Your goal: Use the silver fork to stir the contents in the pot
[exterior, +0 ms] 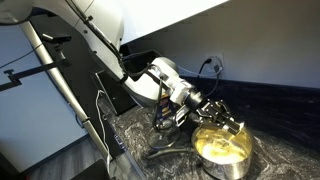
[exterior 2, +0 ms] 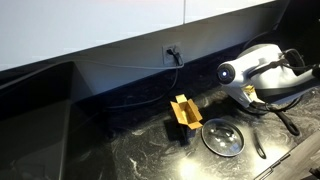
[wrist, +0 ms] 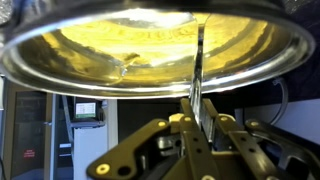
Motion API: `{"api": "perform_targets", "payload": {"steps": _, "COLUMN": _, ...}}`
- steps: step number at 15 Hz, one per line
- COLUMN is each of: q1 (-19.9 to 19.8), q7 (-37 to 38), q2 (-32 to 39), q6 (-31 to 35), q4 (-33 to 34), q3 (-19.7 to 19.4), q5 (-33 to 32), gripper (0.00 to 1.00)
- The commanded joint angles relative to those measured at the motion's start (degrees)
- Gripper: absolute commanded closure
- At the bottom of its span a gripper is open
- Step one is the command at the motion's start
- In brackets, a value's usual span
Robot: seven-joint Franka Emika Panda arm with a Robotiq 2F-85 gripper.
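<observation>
The pot [exterior: 222, 150] stands on the dark marbled counter with its long dark handle [exterior: 165, 150] pointing away from the wall. It holds pale yellow contents [exterior: 226, 148]. My gripper [exterior: 216, 116] hangs just above the pot's rim. In the wrist view, which is upside down, the gripper [wrist: 198, 118] is shut on the silver fork [wrist: 200, 70]. The fork's thin shaft reaches into the pot [wrist: 60, 70], down to the yellow contents [wrist: 130, 45]. The fork's tines are hard to make out.
In an exterior view a round lid-like disc [exterior 2: 222, 137] lies on the counter beside a small yellow-brown box [exterior 2: 183, 112] and a dark utensil [exterior 2: 258, 146]. A wall socket with a cable [exterior 2: 172, 52] is behind. The arm [exterior 2: 258, 76] fills the right side.
</observation>
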Motion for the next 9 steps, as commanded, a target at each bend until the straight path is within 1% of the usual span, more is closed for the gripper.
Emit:
{"api": "perform_targets", "payload": {"steps": 1, "q1": -0.12, "q7": -0.95, "q2": -0.76, "q6": 2.34, "q4": -0.56, "q3": 1.49, "q5": 1.92, "gripper": 0.96}}
{"api": "perform_targets", "payload": {"steps": 6, "q1": -0.11, "q7": -7.76, "q2": -1.40, "q6": 1.03, "q4": -1.34, "q3": 2.29, "q5": 5.99, "gripper": 0.96}}
{"api": "perform_targets", "payload": {"steps": 9, "q1": 0.59, "q7": -10.50, "q2": -1.93, "q6": -0.95, "q4": -1.56, "q3": 1.59, "q5": 7.26, "gripper": 0.96}}
